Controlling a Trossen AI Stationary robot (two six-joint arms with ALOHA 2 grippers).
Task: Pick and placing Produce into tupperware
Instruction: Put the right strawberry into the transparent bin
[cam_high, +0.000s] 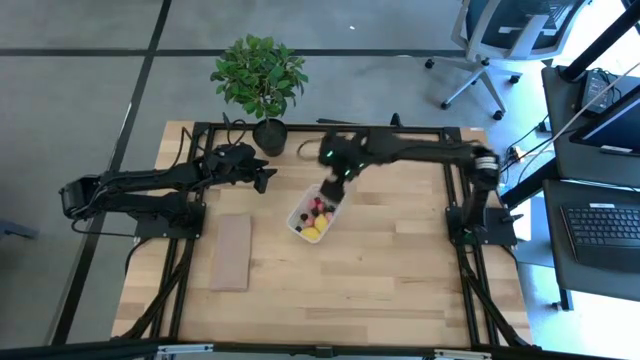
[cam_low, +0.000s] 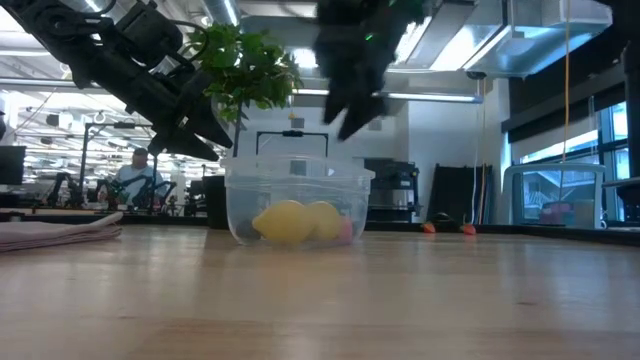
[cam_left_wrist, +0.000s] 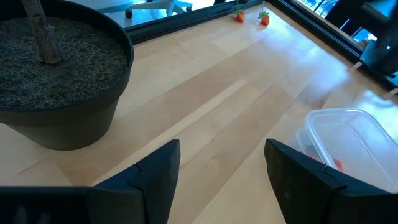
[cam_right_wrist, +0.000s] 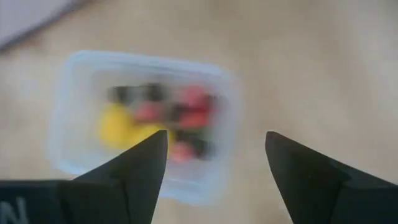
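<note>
My right gripper (cam_right_wrist: 214, 180) hovers above small clear rounded plastic tub (cam_high: 316, 214) at middle of pale wooden tabletop (cam_high: 400, 270), jaws spread wide, empty. Tiny yellow, red, pink, maroon toy produce (cam_right_wrist: 158, 118) lies inside tub. My left gripper (cam_left_wrist: 221, 171) waits near black plant pot (cam_left_wrist: 59, 93), jaws parted, holding nothing.
</note>
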